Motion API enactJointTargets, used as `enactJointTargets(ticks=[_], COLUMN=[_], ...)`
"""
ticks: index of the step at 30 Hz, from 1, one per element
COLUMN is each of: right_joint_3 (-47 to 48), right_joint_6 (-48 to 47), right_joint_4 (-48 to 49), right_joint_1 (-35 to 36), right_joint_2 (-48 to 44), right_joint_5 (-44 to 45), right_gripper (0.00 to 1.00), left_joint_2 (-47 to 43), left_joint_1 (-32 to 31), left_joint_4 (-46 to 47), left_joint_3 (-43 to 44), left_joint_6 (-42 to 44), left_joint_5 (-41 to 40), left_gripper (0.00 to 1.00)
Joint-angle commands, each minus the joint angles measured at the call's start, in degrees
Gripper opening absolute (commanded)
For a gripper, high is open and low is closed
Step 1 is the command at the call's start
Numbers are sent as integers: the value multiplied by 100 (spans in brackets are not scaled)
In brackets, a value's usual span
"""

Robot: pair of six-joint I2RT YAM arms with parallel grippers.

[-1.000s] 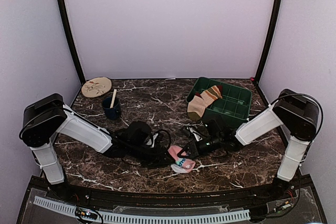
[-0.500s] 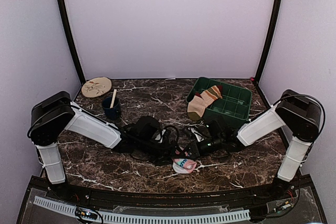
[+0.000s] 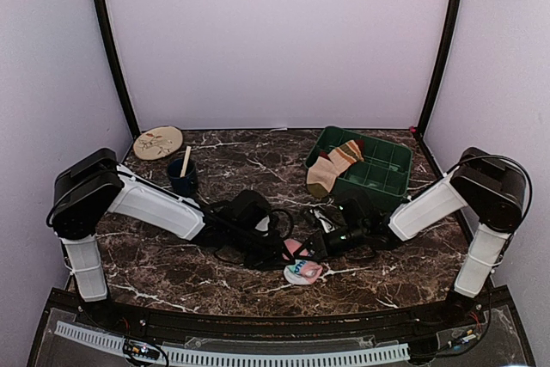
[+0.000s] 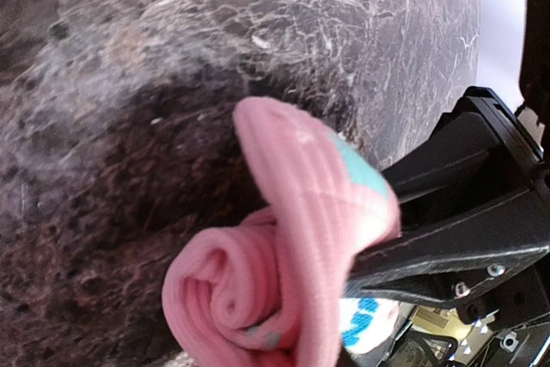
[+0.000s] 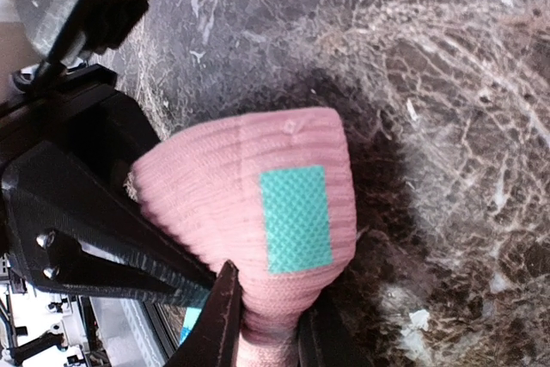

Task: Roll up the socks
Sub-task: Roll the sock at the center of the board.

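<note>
Pink sock (image 5: 215, 186) mid-roll on desk (image 3: 232, 169); right jaws pinch it, left jaws unclear; next probably tuck cuff over.

mug (image 3: 182, 180) back-left, tray (image 3: 391, 180) back-right, open table (image 3: 249, 161) between

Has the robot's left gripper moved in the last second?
Yes. The left gripper has slid rightward, farther from the blue cup and in toward the pink sock.

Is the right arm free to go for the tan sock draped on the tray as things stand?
Probably not yet: the right gripper is shut on the pink sock. The way to the tan sock looks clear.
</note>
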Motion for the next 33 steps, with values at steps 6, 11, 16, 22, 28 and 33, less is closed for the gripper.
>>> enactJointTargets(ticks=[6,11,16,22,28,33], right_joint_3=[-248,-289,-266,-191,22,235], right_joint_6=[174,277,265,131,-225,-613], right_joint_4=[-251,-279,-584,-1133,-2091,-2961], right_joint_1=[57,48,18,-63,-66,-65], right_joint_2=[182,163,3,-135,-126,60], right_joint_5=[-20,-35,-49,-117,-131,-95], right_gripper=[0,16,32,36,36,36], left_joint_2=[734,750,751,750,738,714], left_joint_1=[-227,-295,-328,-342,-342,-342], left_joint_4=[-1149,-1248,-1390,-1458,-1528,-1532], left_joint_3=[169,199,264,301,323,329], left_joint_6=[254,254,276,281,268,254], left_joint_5=[-131,-275,-418,-526,-611,-715], left_gripper=[0,0,0,0,0,0])
